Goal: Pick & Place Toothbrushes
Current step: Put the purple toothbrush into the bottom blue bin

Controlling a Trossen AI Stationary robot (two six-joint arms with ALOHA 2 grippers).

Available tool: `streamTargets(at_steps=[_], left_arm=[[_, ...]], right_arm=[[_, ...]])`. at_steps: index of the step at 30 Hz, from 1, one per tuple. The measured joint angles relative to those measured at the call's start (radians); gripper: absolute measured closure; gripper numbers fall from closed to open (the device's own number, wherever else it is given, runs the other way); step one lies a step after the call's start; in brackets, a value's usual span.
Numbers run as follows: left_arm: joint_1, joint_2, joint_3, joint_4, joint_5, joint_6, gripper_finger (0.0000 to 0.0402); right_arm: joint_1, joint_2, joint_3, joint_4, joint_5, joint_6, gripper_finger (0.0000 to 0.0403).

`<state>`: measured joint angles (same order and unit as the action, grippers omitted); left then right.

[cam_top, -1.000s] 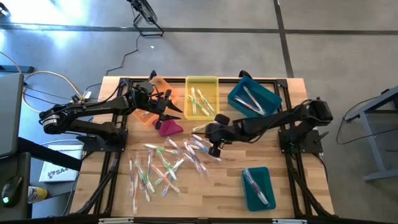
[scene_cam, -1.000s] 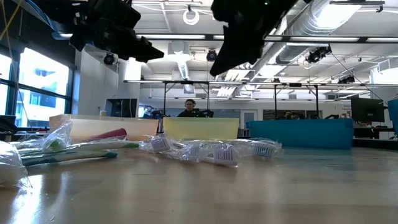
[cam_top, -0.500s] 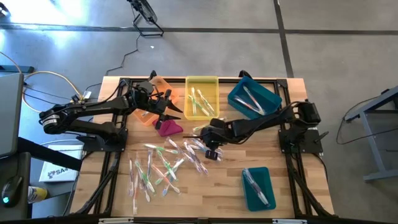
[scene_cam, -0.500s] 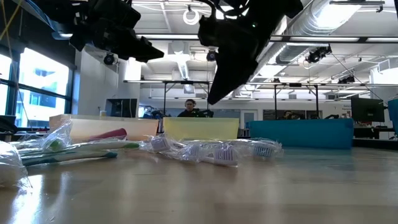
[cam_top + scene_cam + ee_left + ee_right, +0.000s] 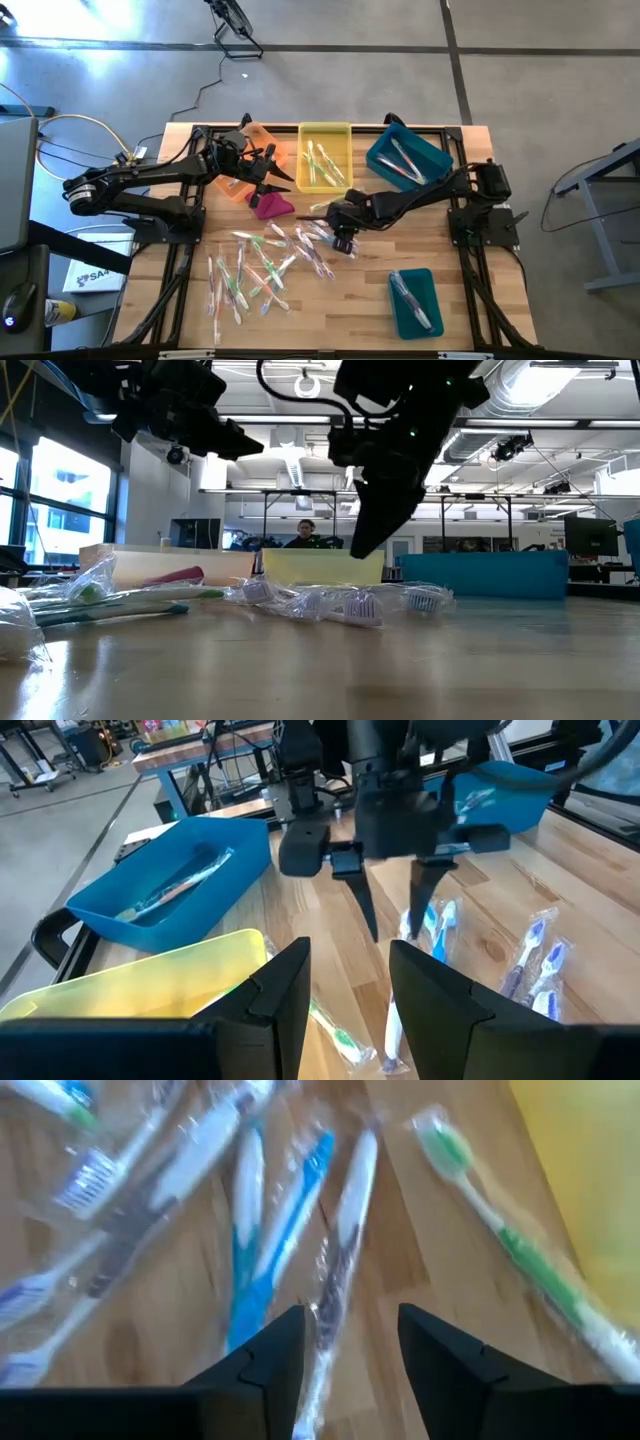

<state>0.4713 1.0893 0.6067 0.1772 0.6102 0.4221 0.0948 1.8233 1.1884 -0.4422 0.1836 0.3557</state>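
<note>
Wrapped toothbrushes [image 5: 300, 245] lie loose on the wooden table, some at its middle and more toward the near left [image 5: 245, 280]. My right gripper [image 5: 337, 238] hangs open just above the middle pile, pointing steeply down. In the right wrist view its fingers [image 5: 265, 1365] stand either side of a white toothbrush [image 5: 340, 1270], beside a blue one [image 5: 280, 1250] and a green one [image 5: 500, 1230], touching none. My left gripper [image 5: 278, 172] waits open over the far left, near the orange bin [image 5: 255, 150], with nothing between its fingers [image 5: 280, 990].
A yellow bin [image 5: 325, 155] and a teal bin [image 5: 405, 160] stand along the far edge, each with toothbrushes inside. Another teal bin [image 5: 415, 300] sits near right. A magenta cloth lump [image 5: 272, 205] lies by the orange bin. Bare wood shows at the near middle.
My right gripper has come down toward the toothbrushes at the table's middle and tipped to point more steeply downward. The toothbrushes have not moved.
</note>
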Motion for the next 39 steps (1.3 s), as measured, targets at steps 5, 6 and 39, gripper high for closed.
streamTargets(at_steps=[5, 6, 39], left_arm=[[0.0, 0.0, 0.0, -0.002, 0.0, 0.0, 0.0268], [0.0, 0.0, 0.0, -0.004, -0.001, 0.0, 0.0268], [0.0, 0.0, 0.0, -0.023, 0.0, 0.03, 0.0268]], right_arm=[[0.001, 0.022, 0.001, 0.02, -0.005, 0.015, 0.0262], [0.001, 0.031, 0.001, 0.03, -0.003, 0.018, 0.0263], [-0.003, 0.145, 0.003, 0.073, -0.004, 0.045, 0.0265]])
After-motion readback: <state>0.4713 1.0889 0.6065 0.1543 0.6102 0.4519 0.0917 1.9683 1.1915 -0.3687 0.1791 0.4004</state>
